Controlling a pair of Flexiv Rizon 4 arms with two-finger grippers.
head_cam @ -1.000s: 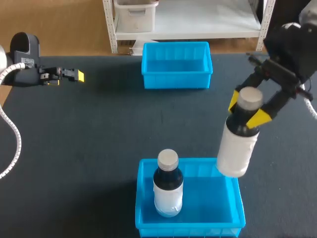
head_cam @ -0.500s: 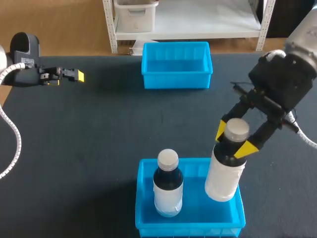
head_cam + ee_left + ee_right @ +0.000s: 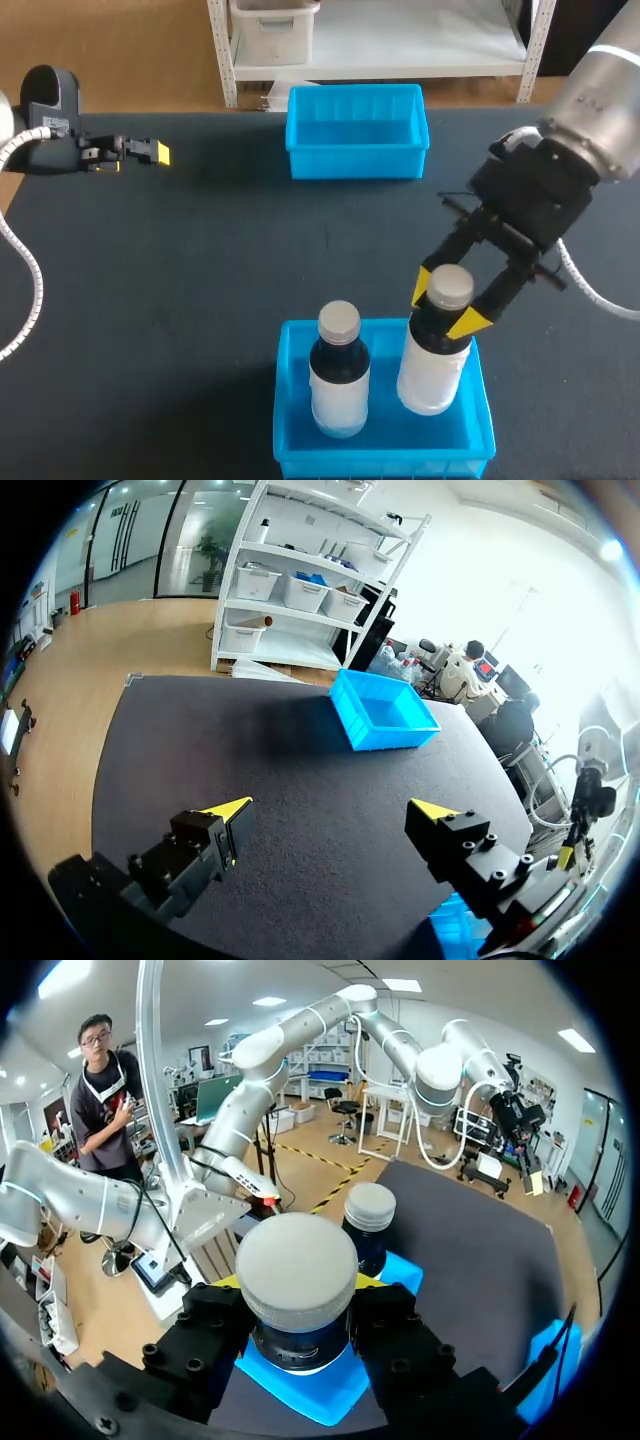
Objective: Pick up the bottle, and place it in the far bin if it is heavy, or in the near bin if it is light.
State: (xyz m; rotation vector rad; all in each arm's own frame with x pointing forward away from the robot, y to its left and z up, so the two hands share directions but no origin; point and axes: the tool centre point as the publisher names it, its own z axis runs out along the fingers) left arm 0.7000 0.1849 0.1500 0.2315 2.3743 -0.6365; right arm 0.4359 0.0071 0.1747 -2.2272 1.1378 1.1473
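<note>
My right gripper (image 3: pixel 443 305) is shut on the dark neck of a white bottle with a grey cap (image 3: pixel 434 352), holding it upright over the right part of the near blue bin (image 3: pixel 481 400); its base is down within the bin's walls. In the right wrist view the bottle's cap (image 3: pixel 296 1265) fills the space between the fingers. A second bottle (image 3: pixel 339 368), dark-shouldered with a grey cap, stands in the left part of that bin; the right wrist view shows this second bottle (image 3: pixel 368 1220) just ahead. The far blue bin (image 3: pixel 356 131) holds nothing. My left gripper (image 3: pixel 150 152) is open at the table's far left.
The dark table (image 3: pixel 200 280) lies bare between the two bins. In the left wrist view the left gripper (image 3: pixel 330 815) hangs over bare table, with the far bin (image 3: pixel 385 712) ahead of it.
The right arm has carried the bottle left and down, from beside the near bin's right rim to inside it, next to the other bottle. The left arm has not moved.
</note>
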